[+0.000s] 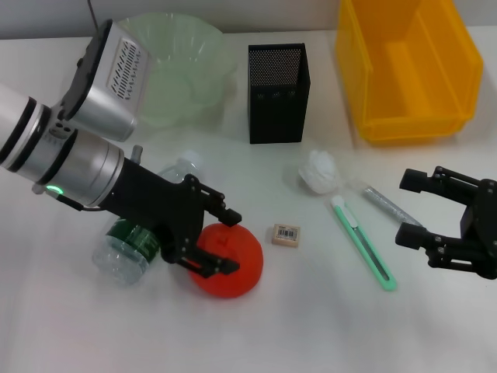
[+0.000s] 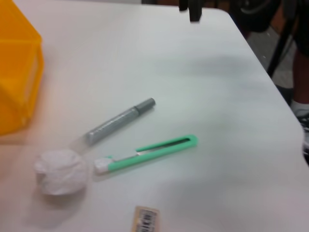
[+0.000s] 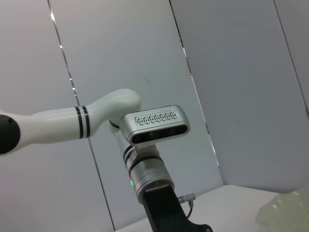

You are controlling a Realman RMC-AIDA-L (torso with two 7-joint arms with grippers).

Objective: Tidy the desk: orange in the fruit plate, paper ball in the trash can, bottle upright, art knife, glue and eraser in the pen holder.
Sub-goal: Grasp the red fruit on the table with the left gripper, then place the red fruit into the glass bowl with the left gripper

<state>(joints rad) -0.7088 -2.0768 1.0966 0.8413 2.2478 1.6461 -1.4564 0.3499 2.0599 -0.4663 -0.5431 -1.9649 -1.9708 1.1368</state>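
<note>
Your left gripper (image 1: 216,241) brackets the round orange fruit (image 1: 231,263), jaws spread and not yet clenched, at the near left beside the toppled clear plastic bottle (image 1: 132,245). Close off-centre and the orange could squirt away or nudge the bottle rolling. Your right gripper (image 1: 423,210) idles released, near right.

white table (image 1: 326,326) holding eraser (image 1: 286,235)

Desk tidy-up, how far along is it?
Nothing is put away yet. In hand: the left end effector is open around the orange. Left: the bottle lies flat; paper ball, art knife, glue and eraser sit on the desk. Right end effector idles open.
</note>
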